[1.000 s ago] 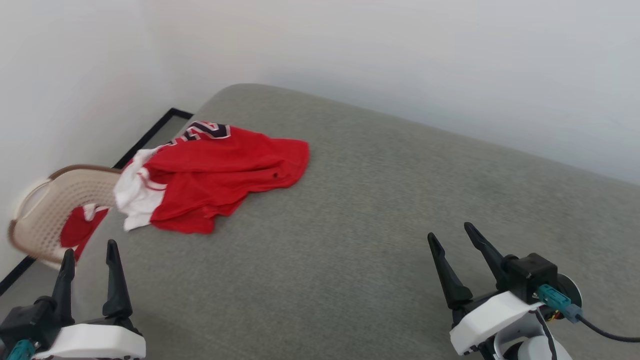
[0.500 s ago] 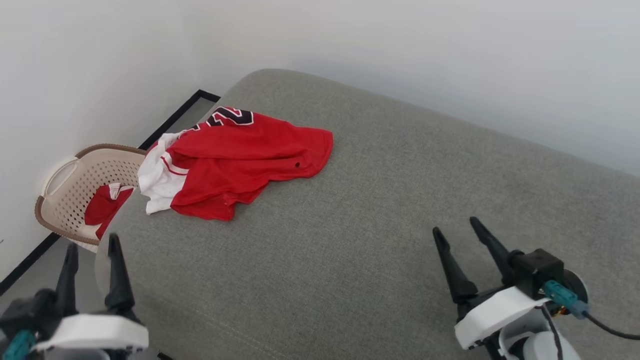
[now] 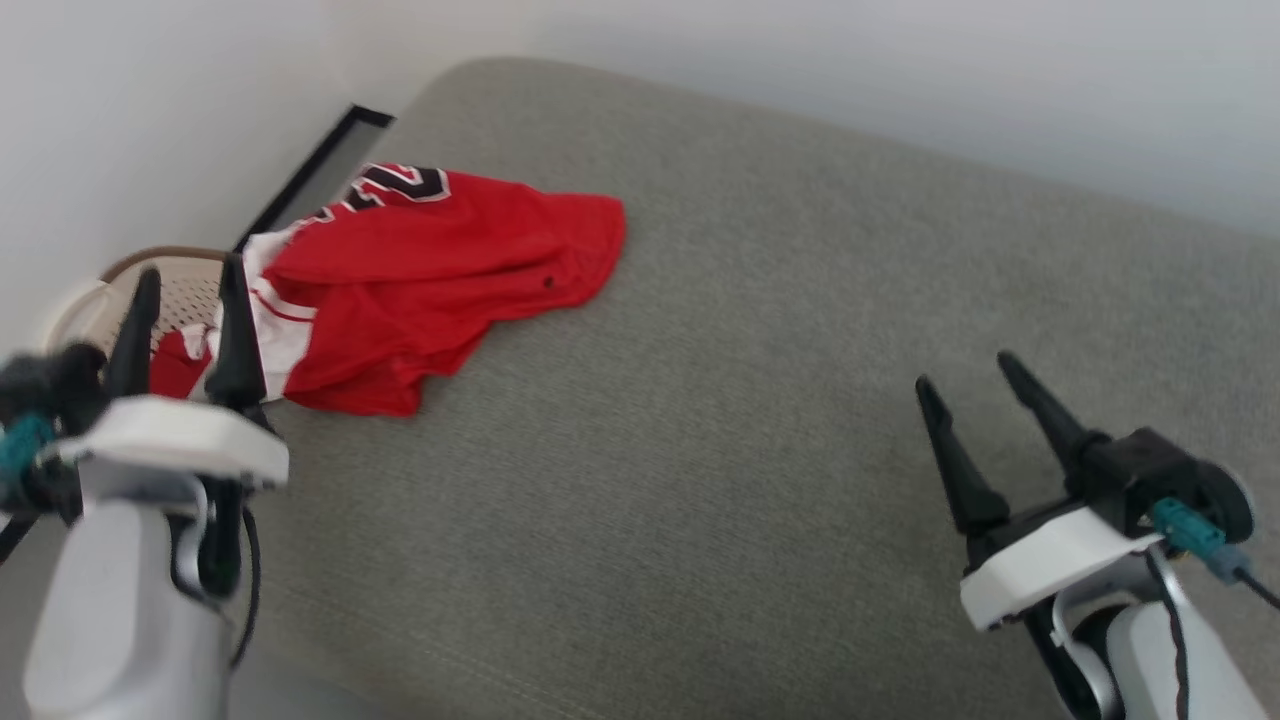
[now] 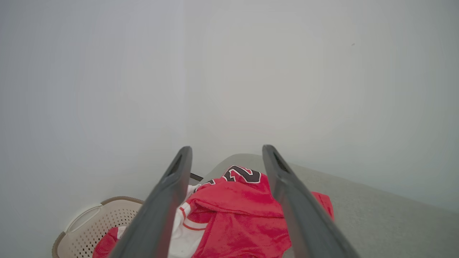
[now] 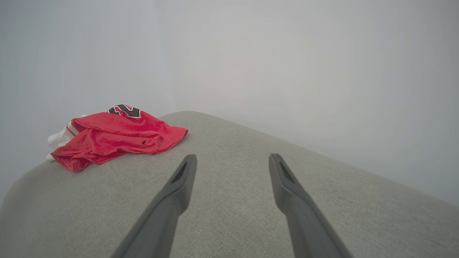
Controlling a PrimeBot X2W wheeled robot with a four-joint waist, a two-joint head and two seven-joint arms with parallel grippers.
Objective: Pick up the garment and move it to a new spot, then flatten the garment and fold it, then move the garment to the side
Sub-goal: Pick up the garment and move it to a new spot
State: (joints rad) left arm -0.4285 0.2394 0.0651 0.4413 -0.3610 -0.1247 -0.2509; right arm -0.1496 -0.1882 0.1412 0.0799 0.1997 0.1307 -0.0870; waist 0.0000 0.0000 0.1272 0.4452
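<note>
One crumpled garment (image 3: 450,270) on grey cushion (image 3: 750,350), left gripper (image 3: 190,268) agape nearby

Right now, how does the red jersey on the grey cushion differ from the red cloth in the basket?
The red jersey lies crumpled on the grey cushion; the red cloth sits inside the beige lattice basket beside it. The jersey shows far more fabric than the cloth. The jersey bears a black, white-edged number; the cloth shows none. Both are red with white parts.
</note>
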